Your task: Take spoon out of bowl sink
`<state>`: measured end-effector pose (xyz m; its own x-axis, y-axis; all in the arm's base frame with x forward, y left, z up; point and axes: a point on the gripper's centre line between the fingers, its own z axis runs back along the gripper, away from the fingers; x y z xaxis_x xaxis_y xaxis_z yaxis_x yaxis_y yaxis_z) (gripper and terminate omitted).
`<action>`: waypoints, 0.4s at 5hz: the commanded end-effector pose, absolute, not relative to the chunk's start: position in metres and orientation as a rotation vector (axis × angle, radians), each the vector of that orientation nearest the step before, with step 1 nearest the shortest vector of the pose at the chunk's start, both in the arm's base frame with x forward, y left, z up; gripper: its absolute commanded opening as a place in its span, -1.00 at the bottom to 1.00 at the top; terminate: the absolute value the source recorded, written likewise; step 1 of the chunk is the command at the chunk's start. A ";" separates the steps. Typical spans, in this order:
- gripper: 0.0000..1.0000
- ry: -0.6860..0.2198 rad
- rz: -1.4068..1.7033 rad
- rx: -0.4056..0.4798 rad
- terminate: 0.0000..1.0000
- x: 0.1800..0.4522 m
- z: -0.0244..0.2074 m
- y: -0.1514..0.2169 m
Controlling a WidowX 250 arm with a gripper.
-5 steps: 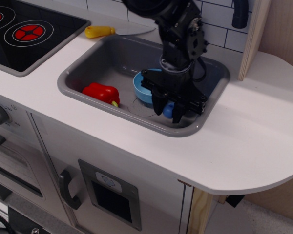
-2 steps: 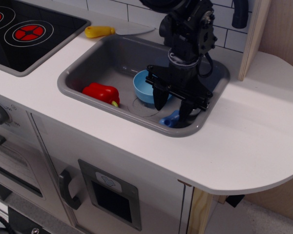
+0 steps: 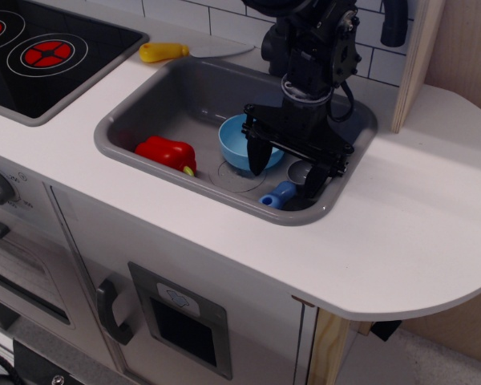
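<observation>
Now the spoon [image 3: 277, 195] lies flat, pointing toward the sink's [image 3: 128, 128] near-left rim.

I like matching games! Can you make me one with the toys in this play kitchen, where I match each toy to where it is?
Things:
1. spoon
2. bowl
3. red pepper
4. yellow-handled knife

Places:
A. on the white counter behind the sink
B. on the sink floor near the front right corner, outside the bowl
C. in the left part of the sink
D. in the middle of the sink, partly behind the open gripper

Pairs: 1-B, 2-D, 3-C, 4-A
</observation>
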<state>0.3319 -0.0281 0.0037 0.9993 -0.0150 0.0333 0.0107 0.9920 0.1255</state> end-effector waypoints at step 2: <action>1.00 -0.136 0.035 0.053 -1.00 0.330 0.060 -0.008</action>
<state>0.3276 -0.0126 0.0435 0.9964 0.0275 0.0798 -0.0315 0.9983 0.0492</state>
